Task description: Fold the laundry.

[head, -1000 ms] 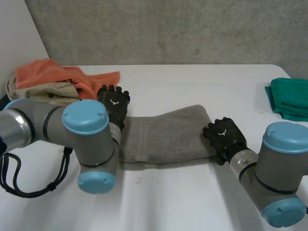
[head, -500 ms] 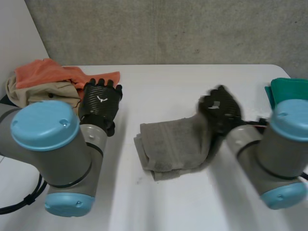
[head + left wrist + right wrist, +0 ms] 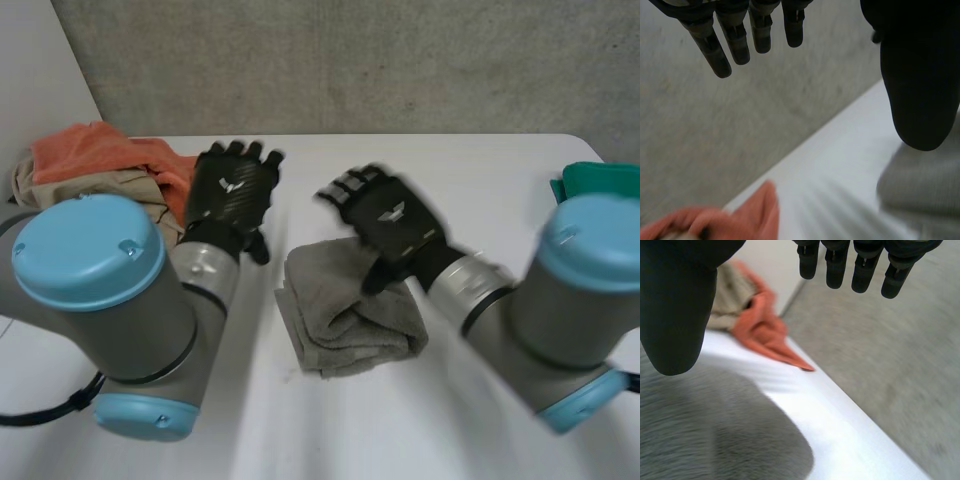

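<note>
Two open hands and nothing held, that is where I stand. My left hand [image 3: 232, 195] is raised beside the grey towel [image 3: 345, 320], apart from it, with its fingers [image 3: 740, 47] straight and spread wide. My right hand [image 3: 390, 215] hangs over the far part of the towel. Its fingers [image 3: 837, 270] are also straight and wide, the thumb [image 3: 675, 315] is clear of the cloth, and the towel lies under the palm.

The towel sits on the white worktop [image 3: 480, 170] between my arms. It is already doubled into a thick, uneven bundle, with one layer sticking out along the near edge.

I judge the step in hand to be tidying this fold, not making a new one. To do that well I should bring the right palm down flat on the middle of the bundle and press, not pinch, so the layers do not drag apart. The left hand should come in low at the towel's side nearest it and nudge the loose layer back under the top one.

I should also keep wide of the orange cloth [image 3: 110, 150] and the beige cloth [image 3: 70, 190] heaped behind my left arm, and of the green cloth [image 3: 605, 185] at the worktop's far right. A sweeping elbow could pull any of them along.
</note>
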`<move>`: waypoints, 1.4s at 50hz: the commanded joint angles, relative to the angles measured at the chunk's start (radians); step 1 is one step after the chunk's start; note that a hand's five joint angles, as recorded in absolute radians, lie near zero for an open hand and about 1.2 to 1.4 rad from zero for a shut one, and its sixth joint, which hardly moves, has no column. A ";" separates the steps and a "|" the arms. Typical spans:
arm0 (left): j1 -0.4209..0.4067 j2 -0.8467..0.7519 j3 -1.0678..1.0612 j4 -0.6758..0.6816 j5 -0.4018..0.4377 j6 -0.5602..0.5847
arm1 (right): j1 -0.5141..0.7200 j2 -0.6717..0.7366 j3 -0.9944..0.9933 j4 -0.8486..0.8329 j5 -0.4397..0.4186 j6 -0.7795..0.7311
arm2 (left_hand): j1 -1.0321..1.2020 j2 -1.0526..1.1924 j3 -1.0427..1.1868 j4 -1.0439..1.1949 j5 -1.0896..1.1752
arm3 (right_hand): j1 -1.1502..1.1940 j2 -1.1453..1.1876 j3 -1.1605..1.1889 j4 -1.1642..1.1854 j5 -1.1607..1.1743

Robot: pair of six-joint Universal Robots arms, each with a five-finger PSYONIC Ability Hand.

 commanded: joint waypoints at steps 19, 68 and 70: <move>-0.103 -0.357 0.278 -0.312 -0.051 -0.086 | -0.107 0.300 -0.244 0.385 -0.014 0.062 | 0.003 -0.015 -0.020 -0.011 -0.031 | -0.052 -0.042 -0.041 -0.040 -0.047; 0.052 -0.080 0.300 -0.381 0.648 -0.086 | 0.009 0.198 0.244 -0.261 0.063 -0.266 | 0.047 0.029 0.024 0.033 0.013 | -0.012 -0.002 -0.001 -0.001 -0.008; 0.053 -0.080 0.300 -0.379 0.648 -0.090 | 0.008 0.208 0.230 -0.266 0.063 -0.269 | 0.050 0.032 0.027 0.036 0.016 | 0.064 0.074 0.075 0.075 0.068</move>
